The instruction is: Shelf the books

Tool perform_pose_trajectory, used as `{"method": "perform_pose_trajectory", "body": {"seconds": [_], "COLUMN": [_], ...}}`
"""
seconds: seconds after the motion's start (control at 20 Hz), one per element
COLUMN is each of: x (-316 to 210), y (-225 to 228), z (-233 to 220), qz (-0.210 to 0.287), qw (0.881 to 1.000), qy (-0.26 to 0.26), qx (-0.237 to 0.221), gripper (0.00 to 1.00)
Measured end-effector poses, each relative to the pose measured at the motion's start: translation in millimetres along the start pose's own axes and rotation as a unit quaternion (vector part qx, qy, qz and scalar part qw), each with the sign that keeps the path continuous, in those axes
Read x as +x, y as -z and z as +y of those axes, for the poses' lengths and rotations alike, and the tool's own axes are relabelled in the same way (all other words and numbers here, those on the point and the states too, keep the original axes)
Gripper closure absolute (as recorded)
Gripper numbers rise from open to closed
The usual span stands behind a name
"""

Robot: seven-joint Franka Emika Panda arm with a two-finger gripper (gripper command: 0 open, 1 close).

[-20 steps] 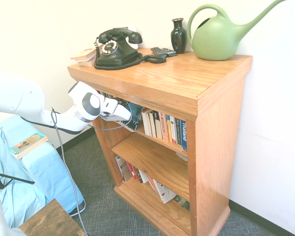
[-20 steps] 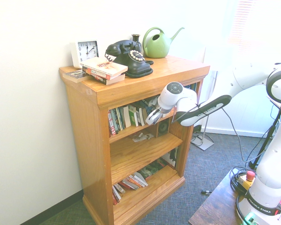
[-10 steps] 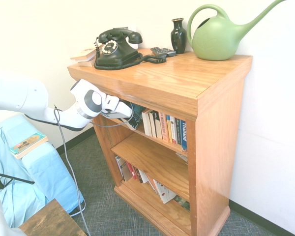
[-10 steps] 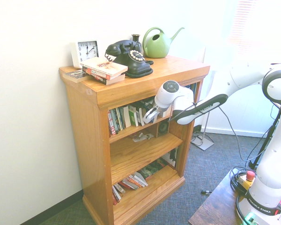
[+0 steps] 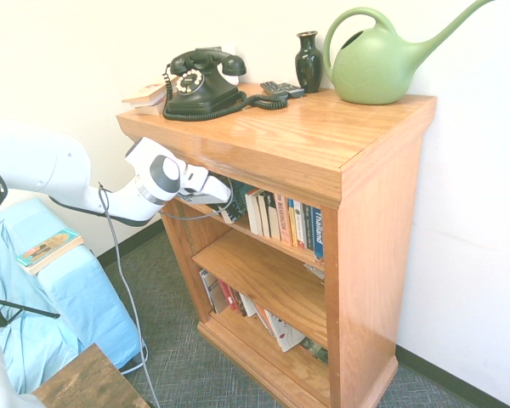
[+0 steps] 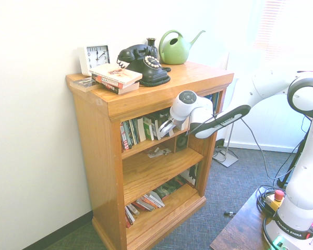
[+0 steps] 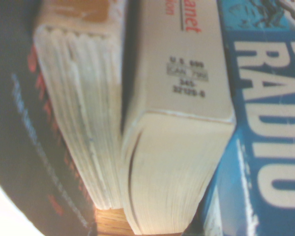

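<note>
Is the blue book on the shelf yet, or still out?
Mostly in. The blue book leans tilted beside the row of books on the top shelf, the end effector at it.

A furnished living or study room of a home: a 3-tier honey-coloured wooden bookcase of paperbacks stands on grey carpet against a cream wall, topped by a black rotary telephone, a green plastic watering can and a white clock.

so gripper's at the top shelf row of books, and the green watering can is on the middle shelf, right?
Not the middle shelf. The green watering can stands on top of the bookcase, as the first exterior view shows. The gripper is at the top shelf's row of books.
</note>
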State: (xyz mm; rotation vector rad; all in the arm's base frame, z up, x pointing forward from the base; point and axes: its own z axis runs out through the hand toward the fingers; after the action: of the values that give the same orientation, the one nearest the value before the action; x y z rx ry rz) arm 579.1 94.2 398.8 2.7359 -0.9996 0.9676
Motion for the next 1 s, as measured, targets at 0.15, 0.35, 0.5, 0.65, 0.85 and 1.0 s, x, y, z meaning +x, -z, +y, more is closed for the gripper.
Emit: {"method": "perform_pose_trajectory", "body": {"seconds": [0.15,0.35,0.5,0.65,0.85,1.0], "x": [0.4,1.2,-0.5,-8.3,-22.8,-26.7], "y": [0.5,4.2,14.2,15.5,29.1,56.2], "z": [0.1,1.6,5.8,12.9,26.8,38.0], "qz": [-0.001,-0.002,-0.001,-0.011,-0.018,-0.01], "qw": [1.0,1.0,1.0,1.0,1.0,1.0], "qy": [-0.003,-0.003,0.002,0.002,0.0,0.0], "qx": [0.0,0.001,0.002,-0.001,0.001,0.01], "gripper": [0.0,0.0,0.0,0.0,0.0,0.0]}}
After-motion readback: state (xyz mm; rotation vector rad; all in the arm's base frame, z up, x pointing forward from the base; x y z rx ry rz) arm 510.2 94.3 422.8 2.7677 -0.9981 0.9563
